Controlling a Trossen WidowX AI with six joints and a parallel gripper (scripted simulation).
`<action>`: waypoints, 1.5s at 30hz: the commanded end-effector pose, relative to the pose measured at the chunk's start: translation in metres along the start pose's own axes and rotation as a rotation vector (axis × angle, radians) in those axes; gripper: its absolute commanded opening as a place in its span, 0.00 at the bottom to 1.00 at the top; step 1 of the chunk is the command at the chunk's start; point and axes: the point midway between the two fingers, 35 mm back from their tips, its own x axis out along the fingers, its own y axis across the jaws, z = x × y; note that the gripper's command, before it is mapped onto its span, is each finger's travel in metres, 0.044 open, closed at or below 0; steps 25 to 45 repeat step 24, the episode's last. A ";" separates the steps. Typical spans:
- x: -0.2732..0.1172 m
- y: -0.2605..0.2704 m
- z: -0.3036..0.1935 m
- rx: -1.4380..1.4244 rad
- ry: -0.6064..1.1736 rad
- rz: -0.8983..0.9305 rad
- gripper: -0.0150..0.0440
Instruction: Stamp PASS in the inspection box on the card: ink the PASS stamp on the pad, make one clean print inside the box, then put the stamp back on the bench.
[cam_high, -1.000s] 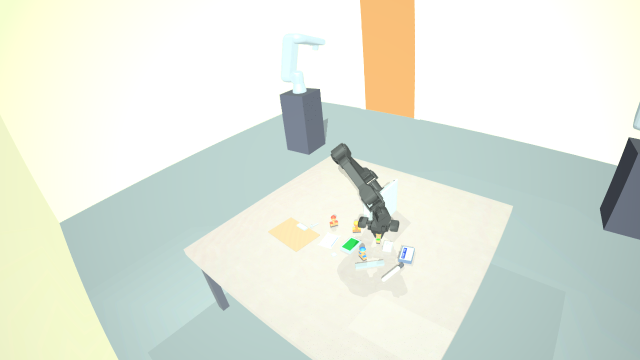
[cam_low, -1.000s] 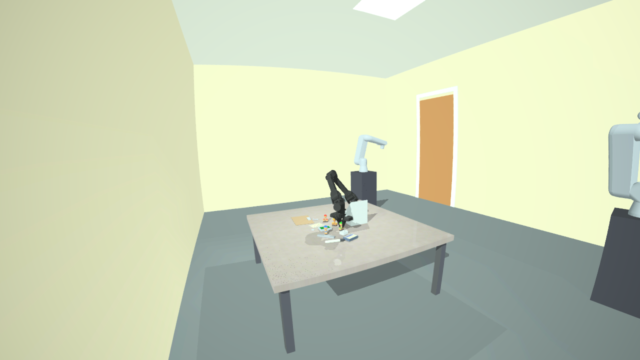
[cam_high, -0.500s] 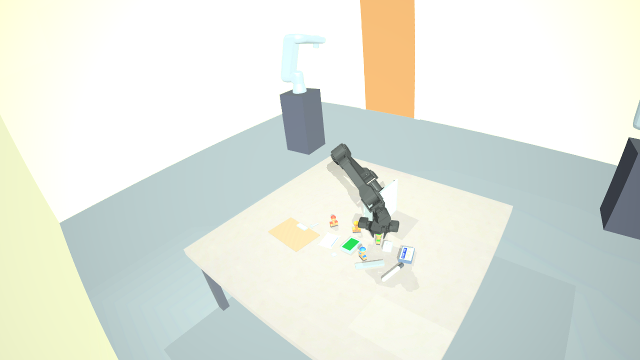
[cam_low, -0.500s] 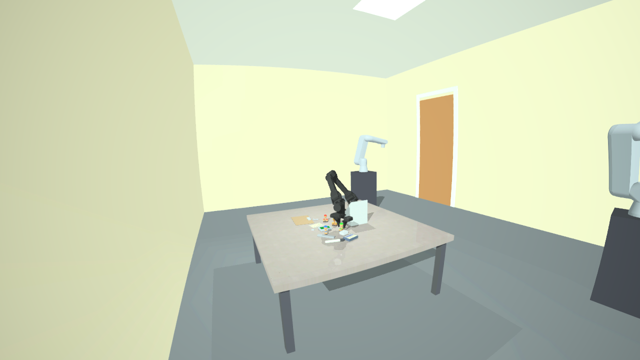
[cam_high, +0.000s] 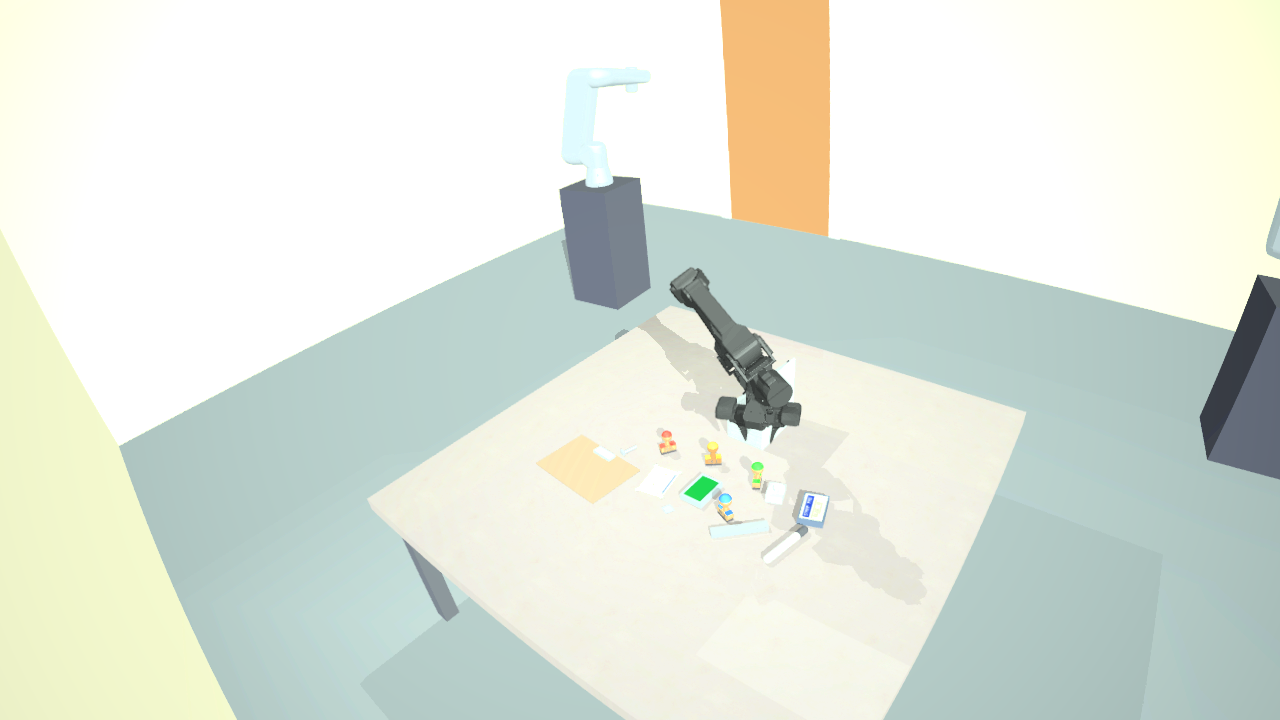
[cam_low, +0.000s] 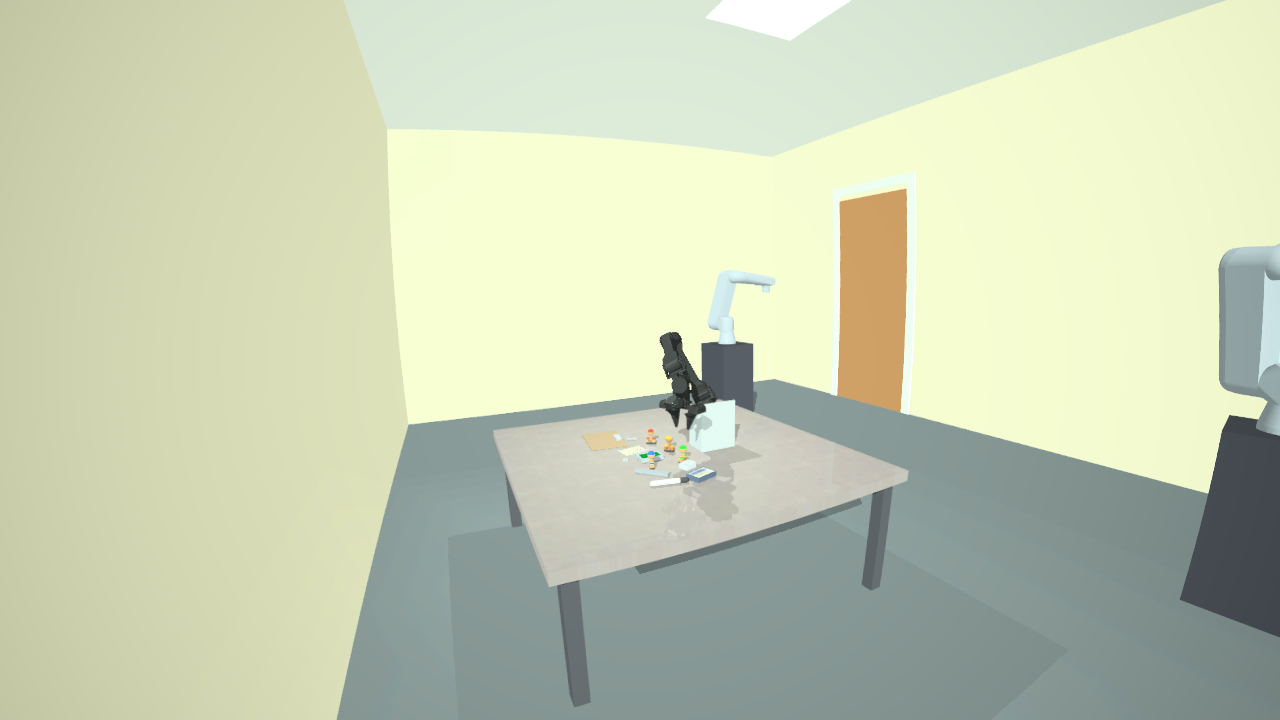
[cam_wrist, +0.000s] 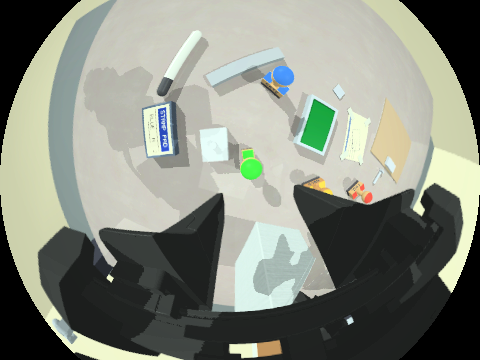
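In the top view, the claw (cam_high: 759, 437) (cam_low: 682, 426) (cam_wrist: 259, 195) hangs above the table (cam_high: 537, 555) (cam_low: 581, 519) (cam_wrist: 260, 112), its fingers spread wide and nothing between them. The green-topped stamp (cam_high: 757, 474) (cam_low: 682, 454) (cam_wrist: 251, 167) stands upright on the tabletop, apart from both fingers. It may be the PASS stamp, though its lettering cannot be read here.

From that stamp toward the table's left corner lie the green ink pad (cam_high: 701, 488) (cam_low: 650, 457) (cam_wrist: 318, 125), then the card (cam_high: 658, 481) (cam_low: 632, 450) (cam_wrist: 355, 137), then a tan board (cam_high: 586, 470) (cam_low: 601, 440) (cam_wrist: 392, 140) nearest the far-left edge. The card lies flat; whether its box bears a print is too small to tell.

The yellow stamp (cam_high: 712, 453) (cam_low: 669, 443) (cam_wrist: 317, 186) and red stamp (cam_high: 666, 441) (cam_low: 651, 437) (cam_wrist: 361, 192) stand on the far-corner side of pad and card. The blue stamp (cam_high: 725, 506) (cam_low: 652, 460) (cam_wrist: 282, 77) is on the pad's near side, between it and a pale bar (cam_high: 739, 529) (cam_low: 651, 471) (cam_wrist: 245, 66).

Toward the near-right edge — beyond a pale square block (cam_high: 775, 491) (cam_low: 687, 464) (cam_wrist: 214, 144) just beside the green-topped stamp — sits a blue-sided box marked STAMP PAD (cam_high: 812, 508) (cam_low: 701, 474) (cam_wrist: 160, 130). The white marker (cam_high: 785, 544) (cam_low: 667, 482) (cam_wrist: 180, 62) lies beside it, dark end toward the box.
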 end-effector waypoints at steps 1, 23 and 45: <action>-0.009 -0.002 -0.002 0.010 0.008 0.002 0.71; -0.007 -0.001 -0.002 0.002 0.008 -0.002 0.71; -0.007 -0.001 -0.002 0.002 0.008 -0.002 0.71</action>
